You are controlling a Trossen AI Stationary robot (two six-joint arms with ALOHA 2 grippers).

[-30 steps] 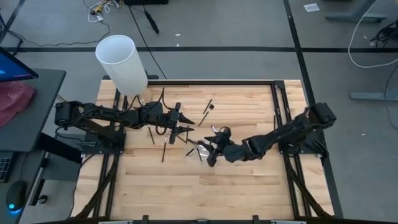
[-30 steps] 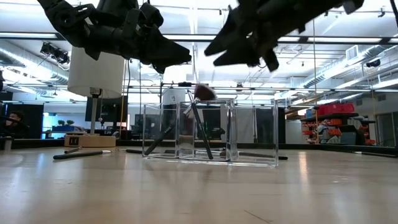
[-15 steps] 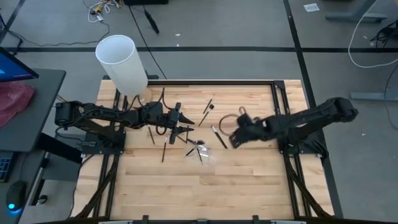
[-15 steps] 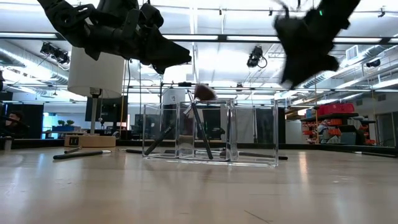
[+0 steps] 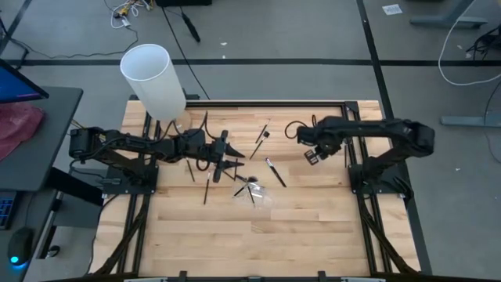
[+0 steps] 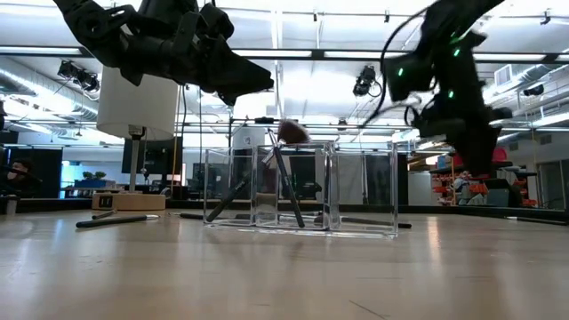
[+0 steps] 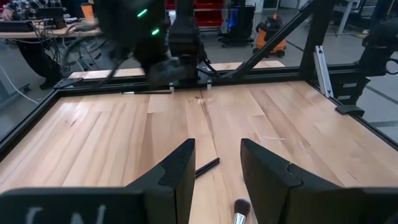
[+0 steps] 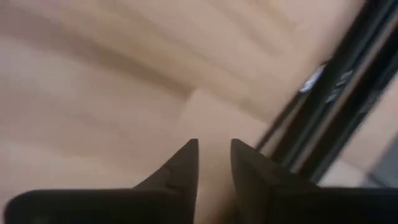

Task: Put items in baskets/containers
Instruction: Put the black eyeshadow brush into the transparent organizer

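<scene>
In the low view, the clear plastic holder [image 6: 302,191] stands at centre frame on the pale wooden tabletop [image 6: 284,276], with thin black makeup brushes [image 6: 283,182] leaning inside. Above, the left pincer [image 5: 232,157] hovers part open and empty. The right pincer [image 5: 311,149], narrowly parted and empty, must likely fetch the loose brush [image 5: 274,172]. Behind is a bright workshop.

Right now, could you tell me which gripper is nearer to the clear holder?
Left. The left gripper hangs just beside the clear holder, toward the white cylinder. The right gripper is farther off, toward the table's far right edge.
</scene>
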